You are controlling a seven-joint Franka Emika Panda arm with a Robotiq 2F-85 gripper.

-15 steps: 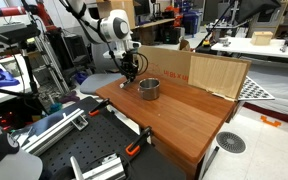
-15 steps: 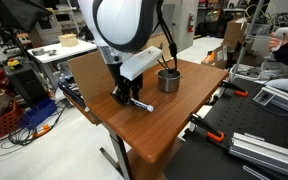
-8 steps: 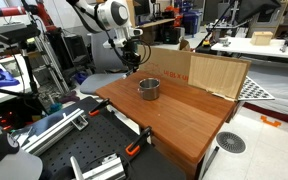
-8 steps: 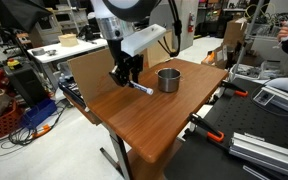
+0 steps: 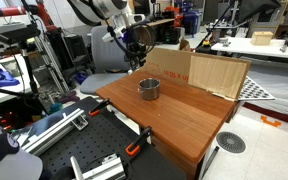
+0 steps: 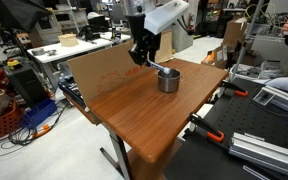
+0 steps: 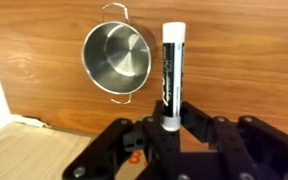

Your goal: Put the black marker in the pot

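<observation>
My gripper is shut on the black marker, which sticks out past the jaws with its whitish end away from them. The grey metal pot stands empty on the wooden table, to the left of the marker in the wrist view. In both exterior views the gripper hangs well above the table, up and to one side of the pot. The marker slants down from the jaws toward the pot's rim.
A low wooden board wall stands along the table's far edge, with a cardboard piece next to it. Bare wooden tabletop lies around the pot. Benches, rails and lab clutter surround the table.
The gripper has risen from the tabletop with the marker in it and moved toward the pot, away from the table's edge.
</observation>
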